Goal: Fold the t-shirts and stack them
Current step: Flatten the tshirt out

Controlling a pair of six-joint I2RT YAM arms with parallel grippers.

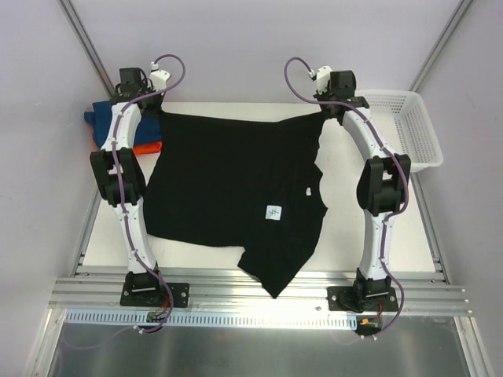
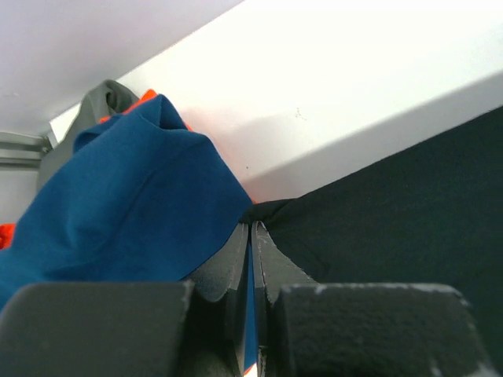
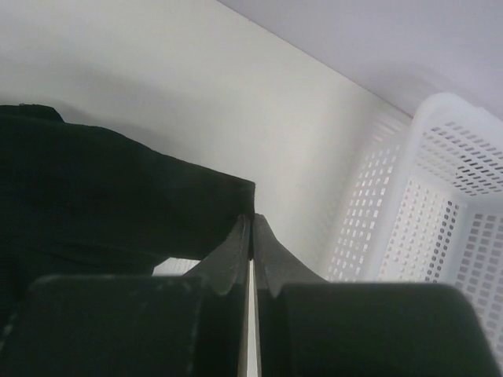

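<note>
The black t-shirt [image 1: 228, 181] hangs stretched between both grippers and drapes down over the table toward the near edge, with a small white tag [image 1: 273, 213] showing. My left gripper [image 1: 157, 107] is shut on its far left corner [image 2: 271, 210]. My right gripper [image 1: 327, 110] is shut on its far right corner [image 3: 236, 192]. In the wrist views, the left gripper [image 2: 253, 226] and the right gripper [image 3: 251, 217] each pinch black cloth at the tips. The blue t-shirt [image 1: 97, 118] and orange t-shirt [image 1: 148, 147] lie bunched at the far left, the blue t-shirt [image 2: 134, 204] right beside the left fingers.
A white mesh basket [image 1: 410, 129] stands at the far right, close to the right gripper, its wall [image 3: 440, 204] just right of the fingers. A grey bit of cloth [image 2: 110, 94] peeks out behind the blue shirt. Metal rails run along the table's near edge [image 1: 259, 294].
</note>
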